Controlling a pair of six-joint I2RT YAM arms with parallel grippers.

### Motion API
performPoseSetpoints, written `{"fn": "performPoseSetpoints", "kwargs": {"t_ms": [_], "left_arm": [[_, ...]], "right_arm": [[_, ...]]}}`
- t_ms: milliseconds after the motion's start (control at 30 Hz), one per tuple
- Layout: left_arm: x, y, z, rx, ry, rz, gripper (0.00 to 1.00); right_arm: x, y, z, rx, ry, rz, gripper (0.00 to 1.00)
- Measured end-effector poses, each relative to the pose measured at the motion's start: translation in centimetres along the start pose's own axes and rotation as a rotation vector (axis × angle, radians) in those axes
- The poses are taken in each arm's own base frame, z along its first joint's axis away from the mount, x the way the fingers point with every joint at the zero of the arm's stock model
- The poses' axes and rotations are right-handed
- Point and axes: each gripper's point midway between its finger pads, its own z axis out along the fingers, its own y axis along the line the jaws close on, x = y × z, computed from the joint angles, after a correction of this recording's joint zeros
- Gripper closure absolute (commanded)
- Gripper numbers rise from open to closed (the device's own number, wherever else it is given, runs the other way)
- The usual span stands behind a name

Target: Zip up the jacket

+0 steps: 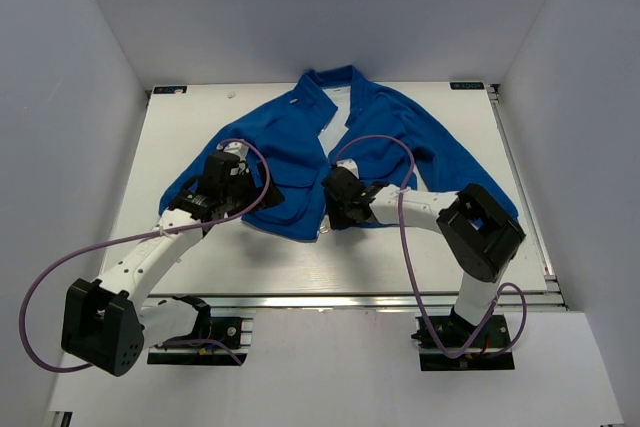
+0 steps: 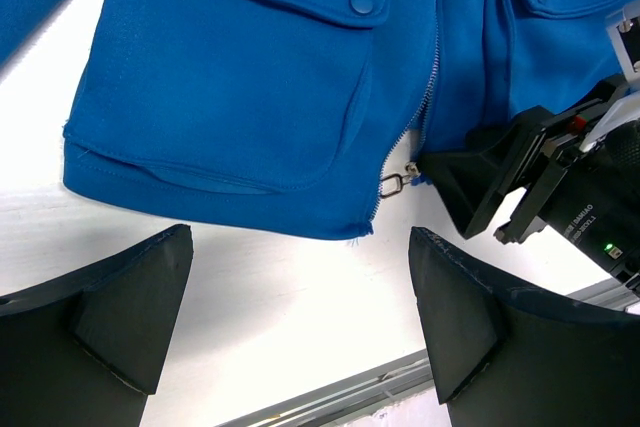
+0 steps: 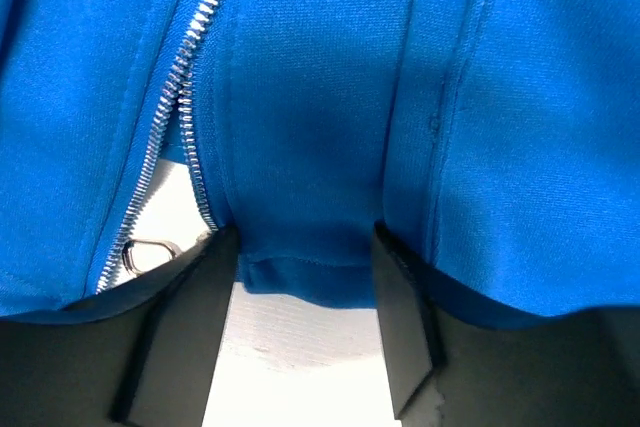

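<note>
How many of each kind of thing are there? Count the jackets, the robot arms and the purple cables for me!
Jackets: 1, the blue jacket
Robot arms: 2, the left arm and the right arm
Purple cables: 2, the left cable and the right cable
Total: 5

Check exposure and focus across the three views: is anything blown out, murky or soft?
Top view: even light, soft shadows, jacket sharp. Left wrist: the table is blown out to plain white, the left gripper's fingers are dark and slightly soft, and the zipper pull is crisp. Right wrist: zipper teeth sharp, the right gripper's fingers nearly black with little detail.
</note>
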Motion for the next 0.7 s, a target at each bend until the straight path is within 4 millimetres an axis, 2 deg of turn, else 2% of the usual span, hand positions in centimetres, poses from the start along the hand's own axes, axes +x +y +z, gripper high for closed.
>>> {"fn": "performPoseSetpoints", "kwargs": {"t_ms": [67, 100, 133, 167, 267, 400, 533, 633, 700], "left_arm": [[0.0, 0.1, 0.0, -0.002, 0.001, 0.002, 0.02], [0.0, 0.1, 0.0, -0.004, 0.0, 0.003, 0.02], [0.0, 0.1, -0.1, -0.007, -0.001, 0.003, 0.02], [0.0, 0.2, -0.1, -0.012, -0.001, 0.003, 0.02], [0.1, 0.4, -0.2, -0.019, 0.0, 0.003, 0.02], [0.2, 0.4, -0.2, -0.015, 0.004, 0.01, 0.02], [0.5, -0.8, -0.4, 0.055, 0.025, 0.036, 0.02], [0.4, -2.6, -0.7, 0.152, 0.033, 0.061, 0.02], [0.4, -4.1, -1.0, 0.24, 0.038, 0.083, 0.02]], "right_arm": [[0.0, -0.1, 0.1, 0.006, 0.0, 0.001, 0.46], [0.0, -0.1, 0.1, 0.008, -0.001, 0.002, 0.53], [0.0, -0.1, 0.1, 0.009, 0.0, 0.001, 0.6], [0.0, -0.1, 0.1, 0.009, -0.002, 0.004, 0.81], [-0.1, 0.0, 0.2, 0.002, -0.009, 0.023, 1.0], [-0.1, 0.1, -0.2, -0.022, -0.025, 0.034, 1.0], [0.7, 0.0, -2.1, -0.082, -0.024, 0.02, 1.0], [-1.3, 0.2, -5.0, -0.169, -0.102, 0.046, 1.0], [-3.9, 0.5, -7.4, -0.268, -0.214, 0.078, 1.0]]}}
